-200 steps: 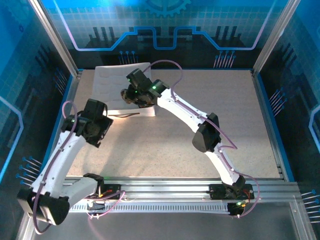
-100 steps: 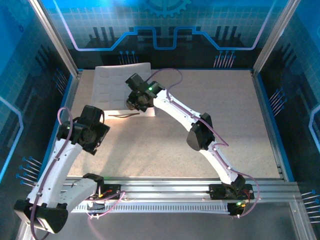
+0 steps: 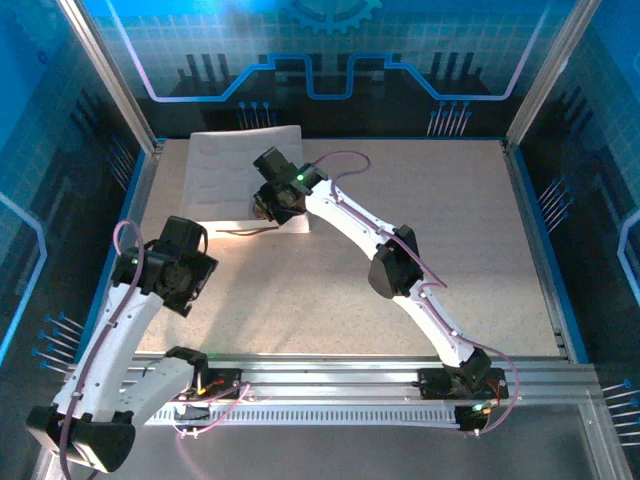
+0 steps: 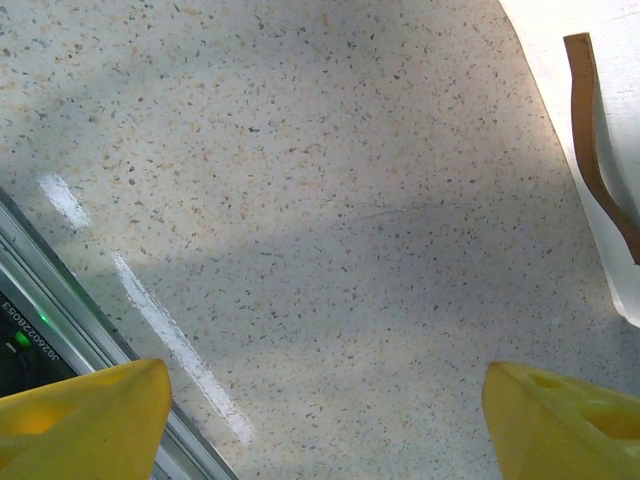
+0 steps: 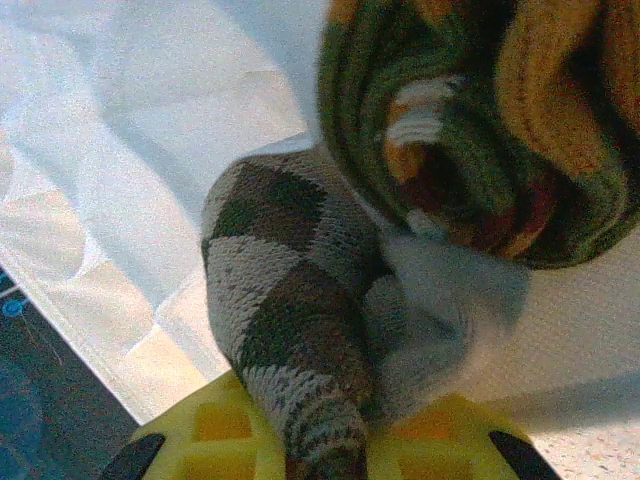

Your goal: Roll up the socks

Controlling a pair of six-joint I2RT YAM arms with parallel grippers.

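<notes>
Robot lab cell, blue panels (image 3: 450, 40), aluminium frame (image 3: 350, 368)

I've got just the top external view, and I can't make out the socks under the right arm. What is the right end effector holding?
Observer: The right end effector is shut on the brown argyle sock.
Operator: Where's the other sock?
Observer: The olive and orange sock lies bunched up on the white tray, right beside the argyle one.
Operator: And the left end effector?
Observer: The left end effector is open and empty above the speckled table.
</notes>
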